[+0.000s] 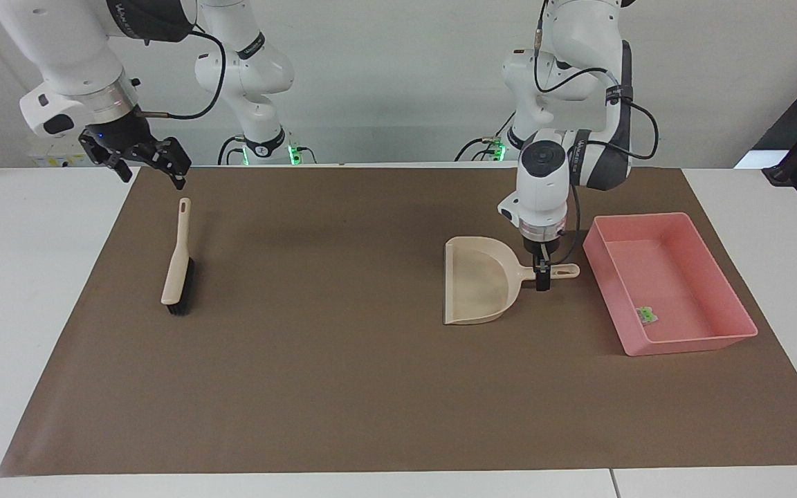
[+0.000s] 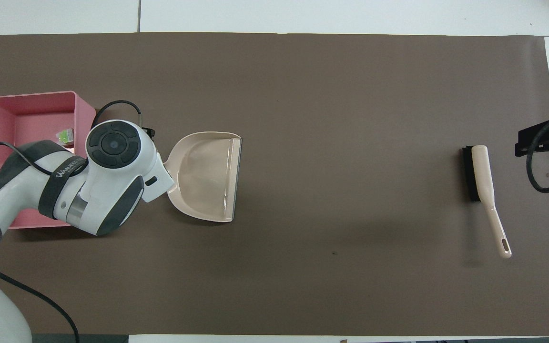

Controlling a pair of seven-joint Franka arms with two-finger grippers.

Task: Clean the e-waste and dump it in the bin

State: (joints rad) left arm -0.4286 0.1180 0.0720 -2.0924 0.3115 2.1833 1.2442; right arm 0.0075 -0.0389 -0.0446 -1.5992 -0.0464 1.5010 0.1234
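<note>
On the brown-matted bench point(image 1: 343, 387) before us, the e-waste, a tiny white-and-green component point(image 1: 645, 315), lies in the pink rectangular plastic bin point(image 1: 675, 342). Beside it our left hand point(image 1: 542, 275) straddles the beige plastic dustpan point(image 1: 476, 290) handle; its grip we cannot tell. Our right hand point(image 1: 149, 166) hangs released above the beige black-bristled brush point(image 1: 178, 266).

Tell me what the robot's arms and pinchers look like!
Both arms are smooth, rounded and white with dark grey bands, and black cables loop along them. The left arm has writing on one band and a round dark cap. The left gripper and right gripper are black. Green lights glow at the bases.
</note>
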